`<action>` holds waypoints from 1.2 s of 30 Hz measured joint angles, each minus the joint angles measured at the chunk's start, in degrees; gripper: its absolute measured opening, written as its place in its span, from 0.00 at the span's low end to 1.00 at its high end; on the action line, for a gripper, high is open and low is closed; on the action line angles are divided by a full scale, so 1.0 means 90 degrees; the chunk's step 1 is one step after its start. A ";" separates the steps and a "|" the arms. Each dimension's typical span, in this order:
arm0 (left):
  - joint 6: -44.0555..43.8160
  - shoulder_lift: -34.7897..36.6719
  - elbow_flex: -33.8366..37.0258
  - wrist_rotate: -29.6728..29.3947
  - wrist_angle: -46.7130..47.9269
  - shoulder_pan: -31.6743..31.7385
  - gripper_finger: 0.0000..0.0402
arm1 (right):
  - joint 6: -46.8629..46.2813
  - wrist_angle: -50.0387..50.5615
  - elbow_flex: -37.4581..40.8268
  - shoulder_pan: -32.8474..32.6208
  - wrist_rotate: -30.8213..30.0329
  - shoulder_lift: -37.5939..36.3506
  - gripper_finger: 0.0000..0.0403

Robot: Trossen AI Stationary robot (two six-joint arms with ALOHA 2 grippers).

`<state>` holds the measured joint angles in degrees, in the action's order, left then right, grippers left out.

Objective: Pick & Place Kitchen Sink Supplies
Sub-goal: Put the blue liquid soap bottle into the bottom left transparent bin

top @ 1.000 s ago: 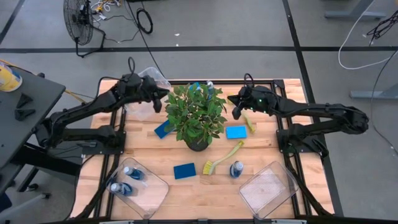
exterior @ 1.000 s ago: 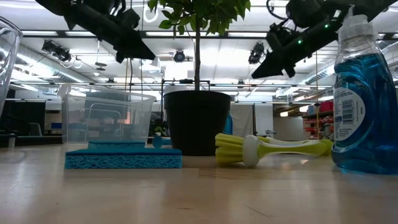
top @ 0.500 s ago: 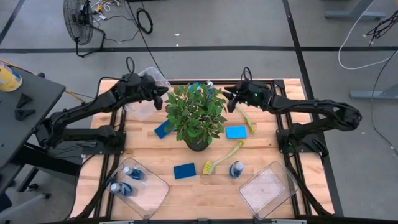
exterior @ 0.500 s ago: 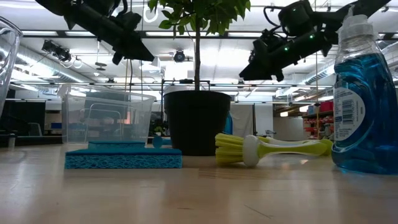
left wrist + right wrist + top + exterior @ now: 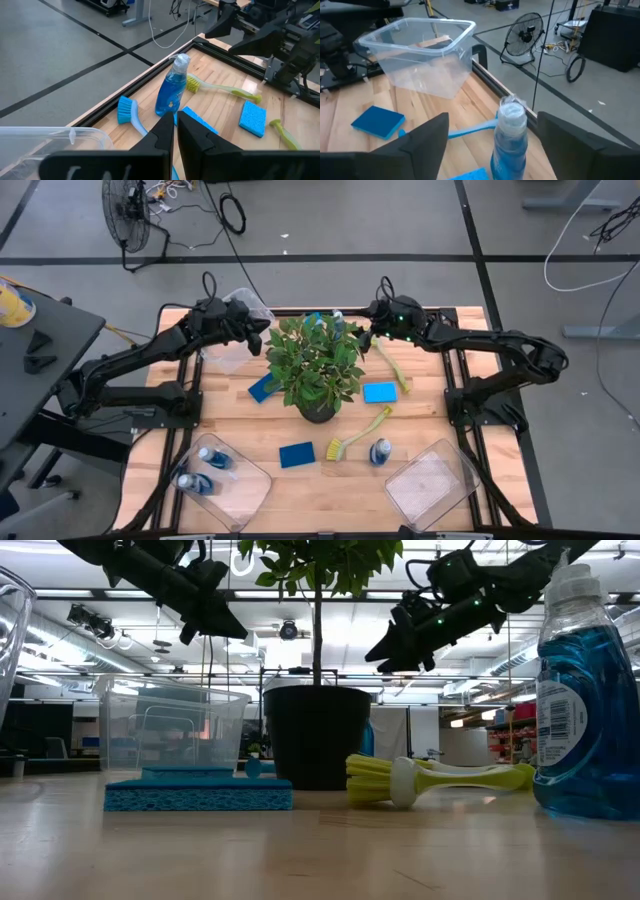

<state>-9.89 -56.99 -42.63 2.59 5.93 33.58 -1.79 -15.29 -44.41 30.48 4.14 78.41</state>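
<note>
Two grippers hang above the far half of the worktop (image 5: pixel 240 440), one on each side of the potted plant (image 5: pixel 318 365), whose foliage stands between them. We find the right gripper (image 5: pixel 490 145) with its fingers spread wide apart and empty, poised just short of a blue bottle (image 5: pixel 511 137) with a pale cap that stands upright near the far edge. A blue-bristled brush (image 5: pixel 128 113) lies beside that bottle, and a blue sponge (image 5: pixel 378 121) lies flat farther along. A clear bin (image 5: pixel 420 55) stands at the far left corner, beyond the bottle as the right wrist sees it.

We find the left gripper (image 5: pixel 175 131) with its fingers together and holding nothing, raised over the same far corner beside the clear bin. Its wrist view looks past the bottle to a yellow-green dish brush (image 5: pixel 222 89) and a second blue sponge (image 5: pixel 252 118) lying apart on the boards.

On the near half we note a third blue sponge (image 5: pixel 296 454), another yellow-green brush (image 5: pixel 360 434) and a lone blue bottle (image 5: pixel 380 451), all lying clear of one another. Two more clear bins sit at the near corners: the left one (image 5: pixel 250 490) holds two blue bottles (image 5: pixel 203 469), the right one (image 5: pixel 430 485) shows nothing inside.
</note>
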 joint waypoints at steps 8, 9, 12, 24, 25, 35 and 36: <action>0.0007 0.0000 0.0000 0.0197 0.0002 -0.0005 0.07 | 0.0519 0.0070 -0.0012 0.0069 0.0021 0.0006 0.78; 0.0007 0.0000 0.0000 0.0194 0.0000 -0.0005 0.07 | 0.0521 0.0048 -0.0012 0.0110 0.0058 0.0026 0.78; 0.0007 0.0000 0.0000 0.0194 0.0000 -0.0005 0.07 | 0.0490 -0.0119 -0.0012 0.0204 0.0231 0.0155 0.77; 0.0009 0.0000 0.0000 0.0195 0.0002 -0.0005 0.07 | 0.0422 -0.1013 -0.0063 0.0242 0.0120 0.1156 0.76; 0.0010 0.0000 0.0000 0.0195 0.0000 -0.0005 0.07 | 0.0423 -0.1014 -0.0126 0.0254 0.0102 0.1209 0.76; 0.0011 0.0000 0.0000 0.0196 0.0001 -0.0005 0.07 | 0.0235 -0.0420 -0.0885 0.0265 0.0148 0.1702 0.76; 0.0012 0.0000 0.0000 0.0194 0.0000 -0.0005 0.07 | 0.0242 -0.0332 -0.0886 0.0260 0.0162 0.1702 0.76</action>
<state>-9.78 -56.99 -42.63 4.34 5.93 33.54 0.39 -18.28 -52.38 32.82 5.60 93.73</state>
